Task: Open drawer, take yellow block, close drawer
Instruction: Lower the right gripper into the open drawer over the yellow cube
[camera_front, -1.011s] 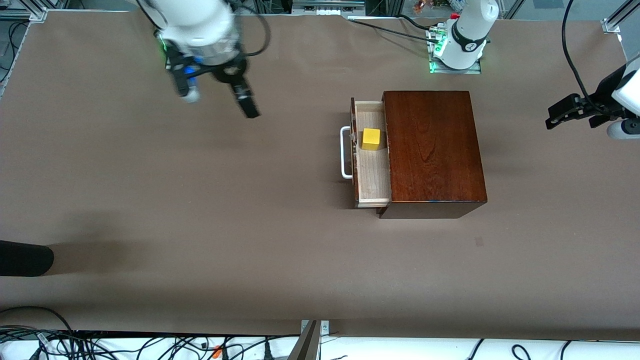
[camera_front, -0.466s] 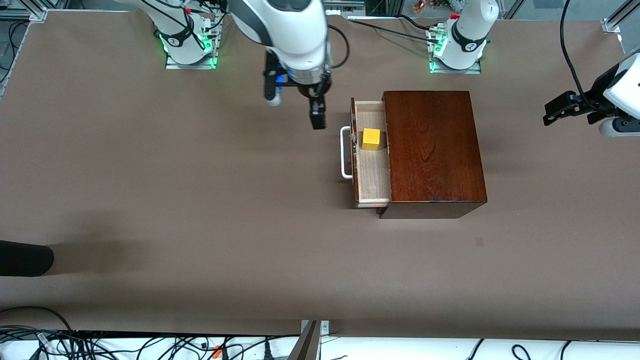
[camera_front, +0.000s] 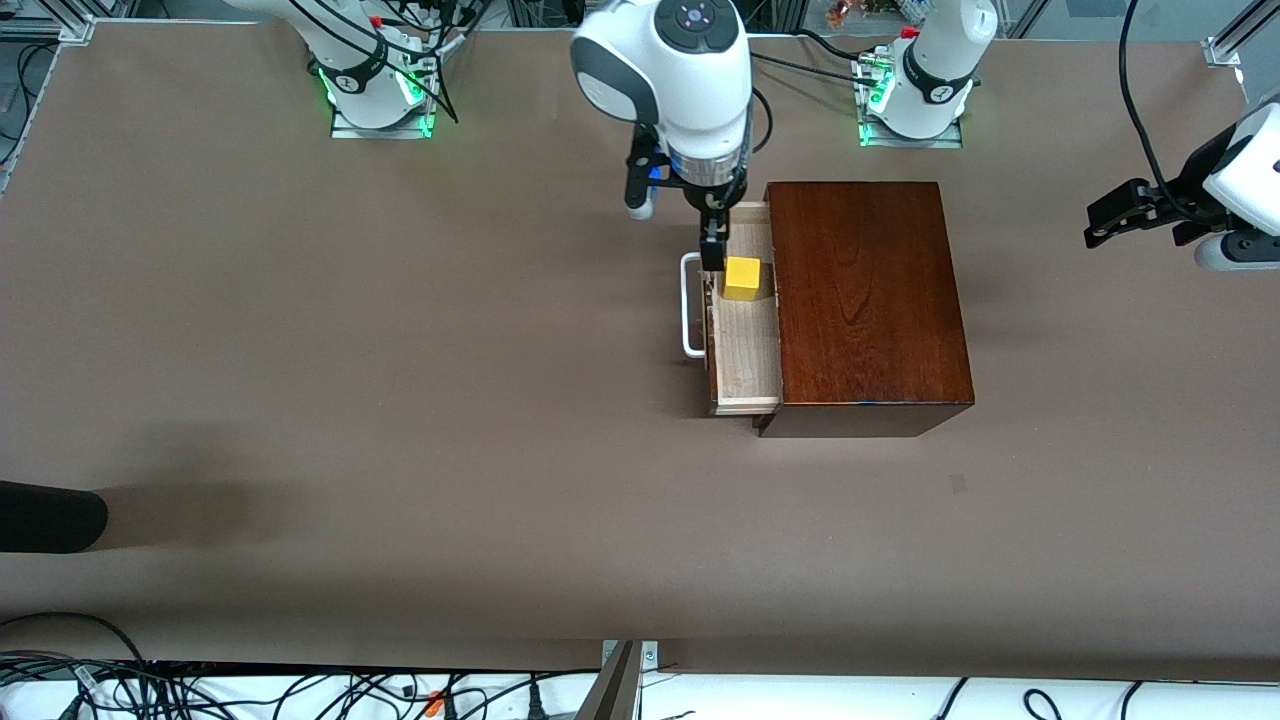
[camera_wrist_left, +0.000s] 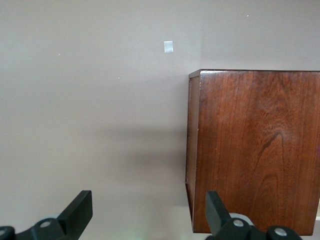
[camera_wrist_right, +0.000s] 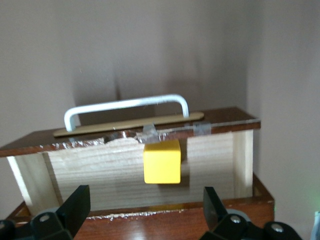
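Observation:
The dark reddish-brown box (camera_front: 865, 300) stands on the table with its drawer (camera_front: 745, 345) pulled out toward the right arm's end, white bar handle (camera_front: 690, 305) on its dark front. The yellow block (camera_front: 743, 277) sits on the drawer's pale floor, in the part farther from the front camera. My right gripper (camera_front: 712, 240) hangs open and empty over that part of the drawer, just above the block. In the right wrist view the block (camera_wrist_right: 162, 161) lies ahead of the open right gripper (camera_wrist_right: 145, 212), with the handle (camera_wrist_right: 125, 107) past it. My left gripper (camera_front: 1130, 215) waits open and empty off the box's closed end; its view shows the box (camera_wrist_left: 255, 150).
A dark rounded object (camera_front: 50, 515) juts in at the table's edge on the right arm's end, near the front camera. A small pale patch (camera_front: 958, 483) marks the table nearer the camera than the box. Cables lie along the table's near edge.
My right arm has swung from its own end of the table across to the open drawer and now hangs over the block. The left arm has barely moved.

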